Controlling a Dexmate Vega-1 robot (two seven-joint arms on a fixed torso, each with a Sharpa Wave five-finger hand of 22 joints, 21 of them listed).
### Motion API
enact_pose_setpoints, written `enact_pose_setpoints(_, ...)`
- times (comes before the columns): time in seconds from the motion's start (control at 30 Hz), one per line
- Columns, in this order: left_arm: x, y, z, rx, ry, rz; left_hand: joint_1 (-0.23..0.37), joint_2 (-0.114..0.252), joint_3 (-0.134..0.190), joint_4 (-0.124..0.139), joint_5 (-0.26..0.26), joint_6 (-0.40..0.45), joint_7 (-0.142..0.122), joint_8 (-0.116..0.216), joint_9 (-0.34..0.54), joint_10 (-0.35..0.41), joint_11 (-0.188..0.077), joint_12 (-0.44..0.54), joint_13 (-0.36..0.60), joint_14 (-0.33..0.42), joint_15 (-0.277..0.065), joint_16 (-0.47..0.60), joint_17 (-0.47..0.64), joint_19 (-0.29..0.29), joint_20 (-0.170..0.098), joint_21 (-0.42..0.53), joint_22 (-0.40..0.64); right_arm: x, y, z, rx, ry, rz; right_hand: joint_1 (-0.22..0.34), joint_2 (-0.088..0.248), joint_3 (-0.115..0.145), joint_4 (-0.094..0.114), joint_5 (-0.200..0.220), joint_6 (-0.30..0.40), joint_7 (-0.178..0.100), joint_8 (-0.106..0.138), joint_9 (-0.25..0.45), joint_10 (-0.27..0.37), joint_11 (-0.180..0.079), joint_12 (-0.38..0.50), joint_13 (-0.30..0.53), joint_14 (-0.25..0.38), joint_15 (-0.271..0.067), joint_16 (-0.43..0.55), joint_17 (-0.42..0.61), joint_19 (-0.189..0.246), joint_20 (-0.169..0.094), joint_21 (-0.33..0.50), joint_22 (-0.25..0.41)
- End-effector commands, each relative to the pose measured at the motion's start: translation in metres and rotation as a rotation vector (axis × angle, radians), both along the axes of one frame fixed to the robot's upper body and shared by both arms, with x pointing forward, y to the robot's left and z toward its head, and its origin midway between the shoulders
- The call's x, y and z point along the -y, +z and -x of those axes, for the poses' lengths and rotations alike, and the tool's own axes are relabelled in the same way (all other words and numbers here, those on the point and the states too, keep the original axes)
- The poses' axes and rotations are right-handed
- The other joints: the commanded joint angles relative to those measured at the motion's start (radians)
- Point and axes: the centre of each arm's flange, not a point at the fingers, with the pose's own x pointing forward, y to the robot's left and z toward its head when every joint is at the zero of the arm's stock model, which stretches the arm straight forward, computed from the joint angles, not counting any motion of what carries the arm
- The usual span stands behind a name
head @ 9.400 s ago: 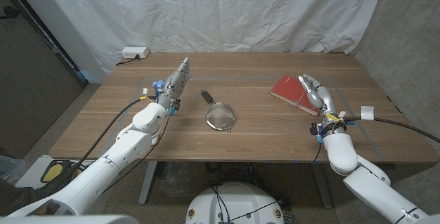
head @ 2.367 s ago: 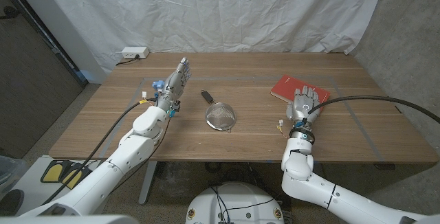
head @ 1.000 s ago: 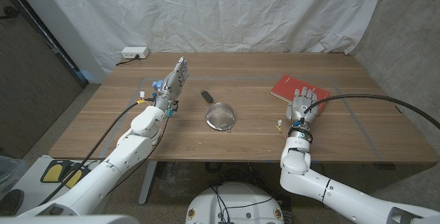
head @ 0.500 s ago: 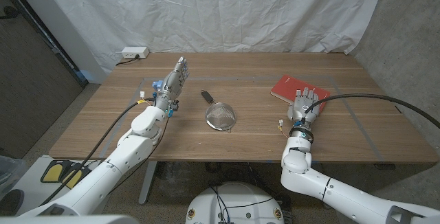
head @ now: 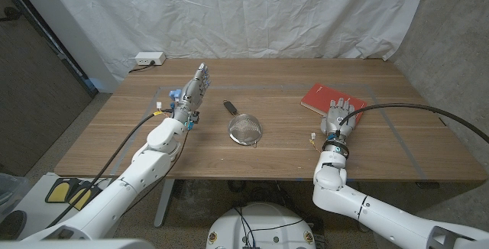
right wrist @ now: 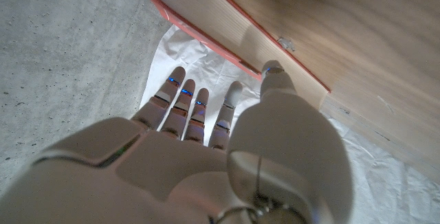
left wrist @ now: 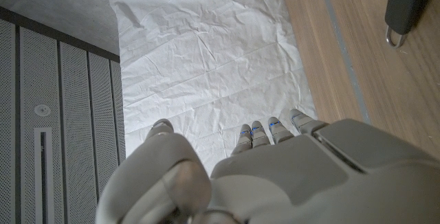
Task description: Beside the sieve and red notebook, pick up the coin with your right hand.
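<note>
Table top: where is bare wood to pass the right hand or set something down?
Bare wood lies between the round metal mesh sieve and the right hand, and along the wooden table's near edge. It is crowded where that hand overlaps the flat red notebook. The left hand stands beyond the sieve.

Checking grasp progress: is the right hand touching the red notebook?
Cannot tell. In the head view the right hand overlaps the red notebook's near edge, but neither contact nor a gap shows plainly.
</note>
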Motion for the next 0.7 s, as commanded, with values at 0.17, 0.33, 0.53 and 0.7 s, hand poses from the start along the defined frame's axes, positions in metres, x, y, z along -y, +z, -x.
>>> enact_pose_setpoints(0.17,0.0031,-0.0001,-0.0038,-0.008,-0.005,-0.002,0.004,0.01,-0.01,0.001,-0.002,-0.004,-0.007,0.0,0.002,0.001,0.0,-0.001,0.004,0.0,0.0,0.001,0.005,-0.007,-0.006,0.003,0.003,0.0032,-0.0018,-0.0042,-0.011,0.008,-0.013,0.008,0.006,-0.005,-0.007,0.009,0.003,-0.003,0.014,0.012,0.01,-0.007,0.008,0.007,0.01,-0.004,0.008,0.004,0.012,0.0,0.008,0.006)
enact_pose_setpoints(0.33,0.0034,-0.0005,-0.0045,-0.011,-0.005,-0.004,0.004,0.011,-0.011,0.001,-0.002,-0.005,-0.006,0.0,0.003,0.001,-0.001,-0.001,0.004,0.003,0.0,0.002,0.005,-0.002,-0.005,0.004,0.003,0.005,-0.0023,-0.0054,-0.016,0.004,-0.016,0.012,0.009,-0.004,-0.008,0.01,0.004,-0.003,0.02,0.018,0.011,-0.007,0.01,0.01,0.012,-0.003,0.008,0.006,0.013,-0.001,0.011,0.007)
enact_pose_setpoints(0.53,0.0027,-0.0016,-0.0055,-0.02,-0.009,-0.008,0.004,0.011,-0.013,0.001,-0.003,-0.005,-0.007,0.0,0.003,0.001,-0.001,-0.001,0.004,0.009,0.0,0.004,0.005,0.002,-0.002,0.006,0.003,0.0055,-0.0017,-0.0071,-0.017,0.001,-0.018,0.017,0.012,-0.003,-0.01,0.011,0.005,-0.006,0.027,0.025,0.013,-0.01,0.012,0.014,0.015,-0.002,0.009,0.008,0.014,-0.001,0.015,0.009)
enact_pose_setpoints(0.7,0.002,-0.0006,-0.0059,-0.019,-0.006,-0.01,0.005,0.011,-0.014,0.001,-0.003,-0.005,-0.008,0.0,0.003,0.002,-0.002,-0.001,0.004,0.018,0.003,0.007,0.005,0.007,-0.001,0.007,0.003,0.0054,-0.0015,-0.0081,-0.017,0.001,-0.02,0.02,0.016,-0.003,-0.011,0.011,0.007,-0.004,0.036,0.033,0.016,-0.009,0.015,0.018,0.017,-0.006,0.008,0.01,0.014,-0.001,0.019,0.011)
